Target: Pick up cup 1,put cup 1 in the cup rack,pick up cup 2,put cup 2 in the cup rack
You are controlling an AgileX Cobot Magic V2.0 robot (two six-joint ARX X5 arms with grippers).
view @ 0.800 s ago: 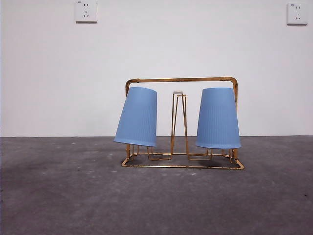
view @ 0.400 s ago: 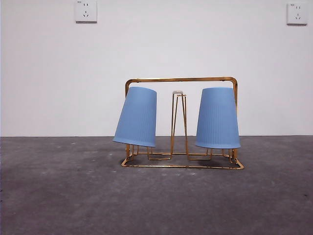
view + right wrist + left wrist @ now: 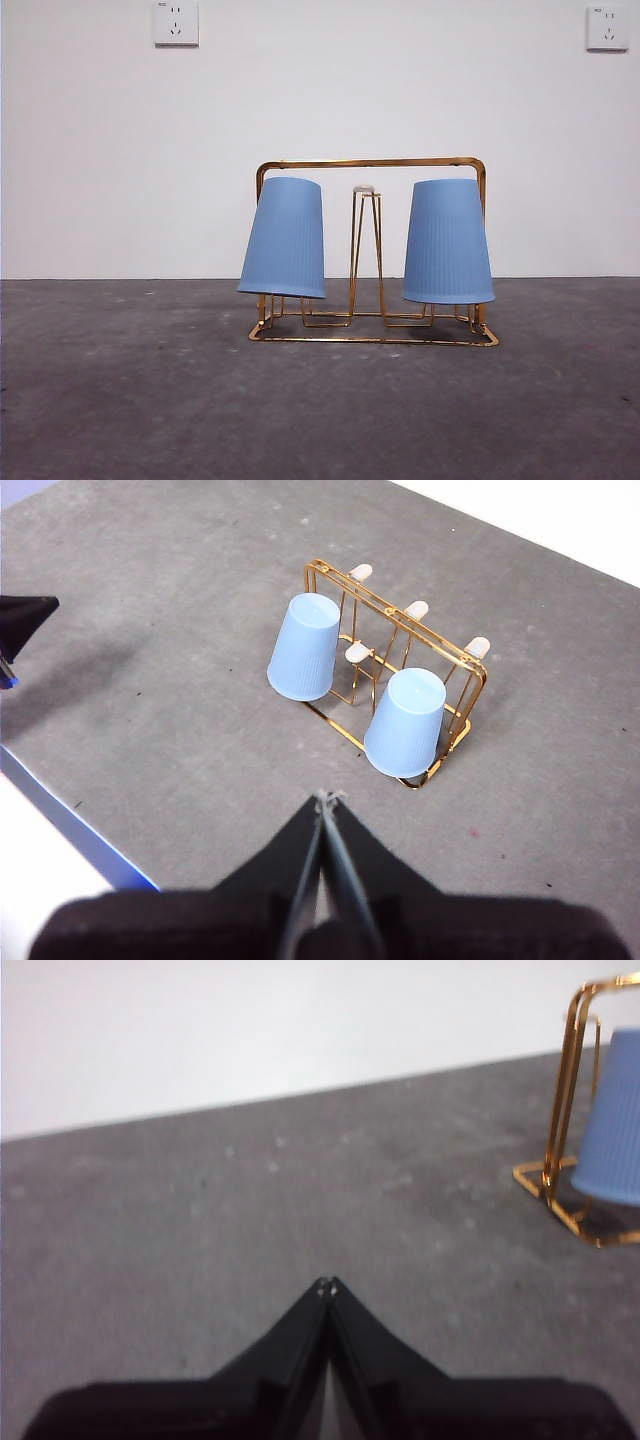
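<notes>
While 2 blue cups (image 3: 284, 238) (image 3: 448, 242) hang inverted on the cup rack (image 3: 370, 163) — left gripper (image 3: 327, 1287) closed, right gripper (image 3: 326, 798) closed, both empty

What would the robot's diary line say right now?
cups: two blue cups upside down on cup rack | left gripper: shut, away | right gripper: shut, above

The cup rack (image 3: 370, 163) is thin gold-coloured metal wire with a glossy shine. Both blue cups, one (image 3: 284, 239) at nine o'clock of the rack's centre and one (image 3: 447, 243) at three o'clock, look like matt, finely ribbed plastic. The grey surface (image 3: 130, 400) is matt, rough and mottled.
</notes>
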